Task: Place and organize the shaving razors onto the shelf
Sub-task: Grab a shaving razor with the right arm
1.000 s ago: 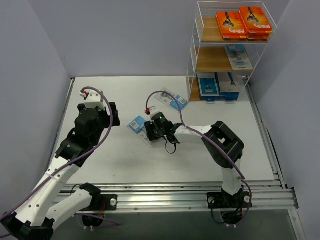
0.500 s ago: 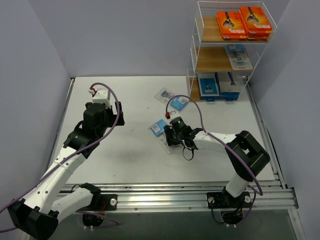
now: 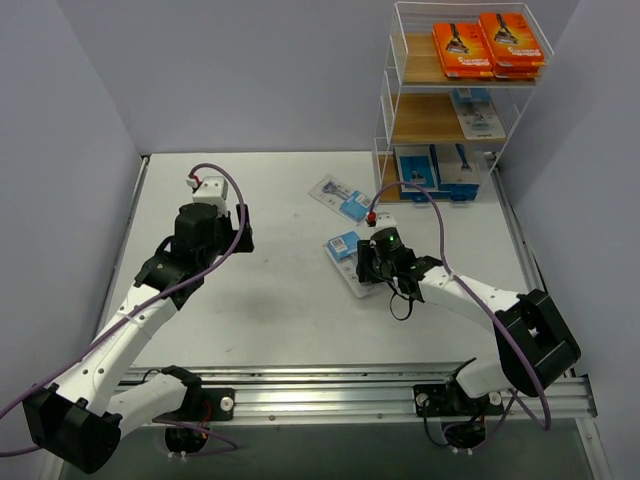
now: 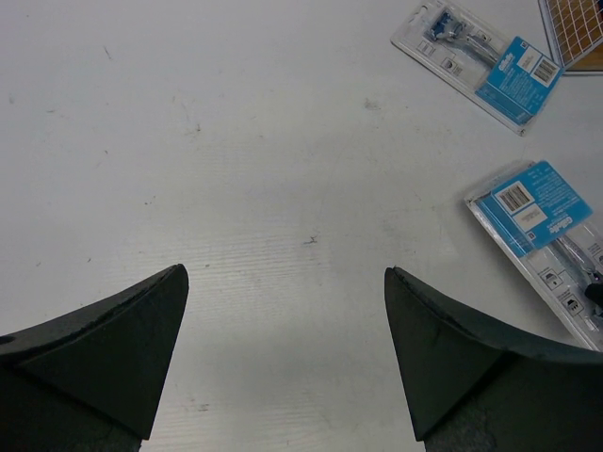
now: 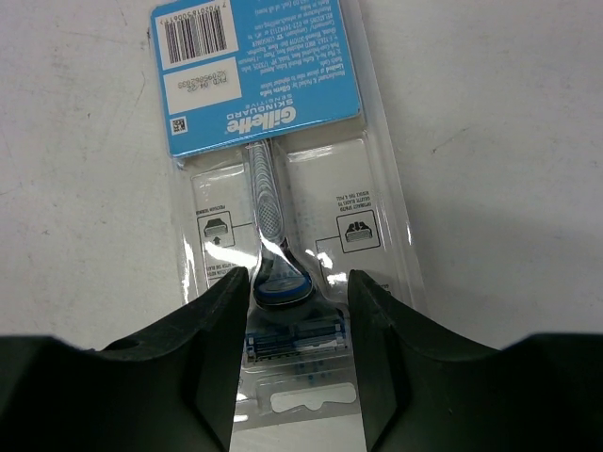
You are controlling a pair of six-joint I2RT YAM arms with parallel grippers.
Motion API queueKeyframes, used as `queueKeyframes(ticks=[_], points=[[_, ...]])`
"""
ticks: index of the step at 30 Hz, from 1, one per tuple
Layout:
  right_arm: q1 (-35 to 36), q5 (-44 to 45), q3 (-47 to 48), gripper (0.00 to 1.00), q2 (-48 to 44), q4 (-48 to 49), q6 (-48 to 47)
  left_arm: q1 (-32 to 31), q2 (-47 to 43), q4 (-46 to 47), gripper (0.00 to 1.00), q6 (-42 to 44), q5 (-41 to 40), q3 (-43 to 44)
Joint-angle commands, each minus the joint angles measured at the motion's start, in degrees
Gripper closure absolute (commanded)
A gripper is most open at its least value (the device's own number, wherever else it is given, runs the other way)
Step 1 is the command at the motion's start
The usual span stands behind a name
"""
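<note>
My right gripper [image 3: 364, 268] [image 5: 298, 275] is shut on a clear blister razor pack with blue card [image 3: 347, 252] [image 5: 264, 85], its fingers clamping the raised bulge around the razor head. The pack sits low over the table, mid-right. A second blister pack [image 3: 343, 198] [image 4: 490, 61] lies near the shelf's foot. The white wire shelf [image 3: 392, 100] holds orange boxes [image 3: 488, 45] on top, one pack [image 3: 477, 113] in the middle and blue-and-grey boxes [image 3: 437, 170] at the bottom. My left gripper [image 3: 242, 228] [image 4: 284, 271] hangs open and empty over bare table, left of both packs.
Grey walls enclose the white table [image 3: 250, 310] on the left, back and right. A metal rail [image 3: 350, 385] runs along the near edge. The right arm's purple cable [image 3: 420, 195] loops above the held pack.
My right gripper has carried the blister pack rightward across the table, toward the shelf side. The left arm has shifted down and slightly right, still open.
</note>
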Motion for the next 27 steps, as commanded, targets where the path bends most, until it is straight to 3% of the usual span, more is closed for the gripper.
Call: queueKeyframes(ticks=[1, 5, 27], points=[[-1.0, -0.1, 2.2, 0.63, -0.3, -1.8, 1.3, 0.4, -0.3, 0.3, 0.06, -0.4, 0.8, 3.1], [-1.5, -0.6, 2.5, 0.55, 0.4, -2.4, 2.2, 0.4, -0.5, 0.1, 0.06, -0.4, 0.9, 3.2], [-1.8, -3.9, 1.8, 0.55, 7.2, -1.6, 0.4, 0.4, -0.1, -0.1, 0.06, -0.7, 3.3, 3.5]])
